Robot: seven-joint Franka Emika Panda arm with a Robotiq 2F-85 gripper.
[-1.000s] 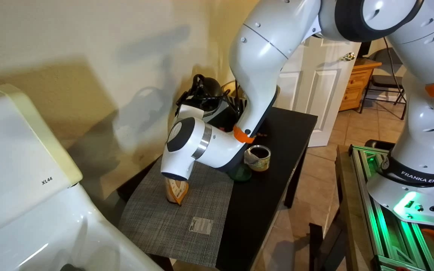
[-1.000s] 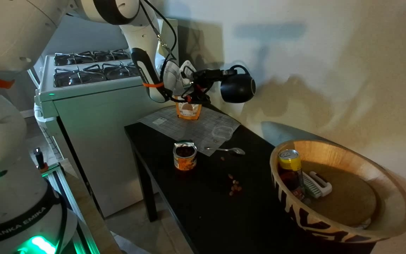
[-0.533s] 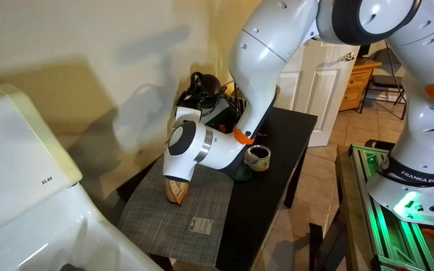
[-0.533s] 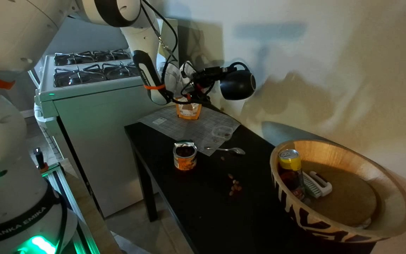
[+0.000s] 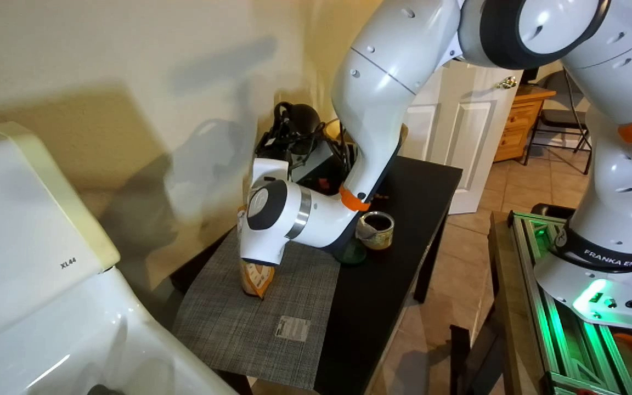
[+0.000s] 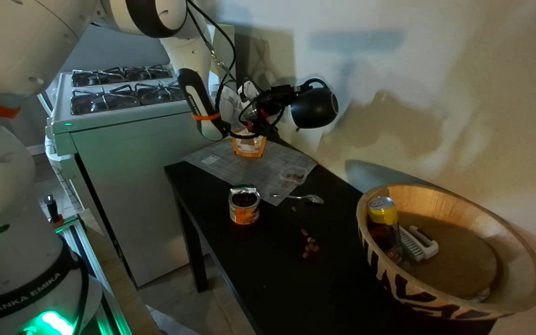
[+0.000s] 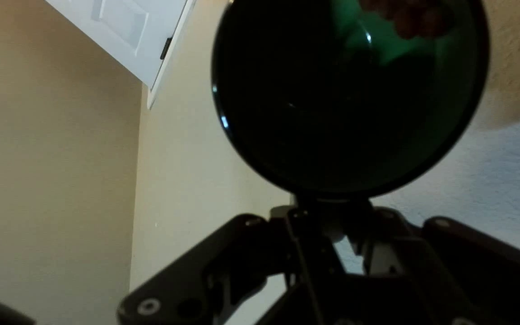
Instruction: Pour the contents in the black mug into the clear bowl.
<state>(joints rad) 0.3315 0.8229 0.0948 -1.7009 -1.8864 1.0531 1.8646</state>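
Observation:
The black mug (image 6: 313,108) is held on its side in the air, handle up, base toward the right. It also shows in an exterior view (image 5: 304,122). My gripper (image 6: 299,91) is shut on its handle; the fingers (image 7: 332,221) also show in the wrist view. There the mug's dark mouth (image 7: 323,117) faces the camera, with reddish-brown pieces (image 7: 415,18) inside. The clear bowl (image 6: 293,174) sits on the grey mat, below the mug and apart from it, with several brown pieces in it. A small dark speck shows just under the mug's rim. The arm hides the bowl in an exterior view.
An opened tin (image 6: 244,207), a spoon (image 6: 304,198) and loose brown pieces (image 6: 311,246) are on the black table. An orange pouch (image 6: 249,147) stands on the mat (image 6: 221,163). A large striped bowl (image 6: 519,279) holds a can and a brush. A wall stands behind.
The mug has tipped further, with its mouth side lower and its base higher. Brown pieces now show in the clear bowl, where none showed a second ago.

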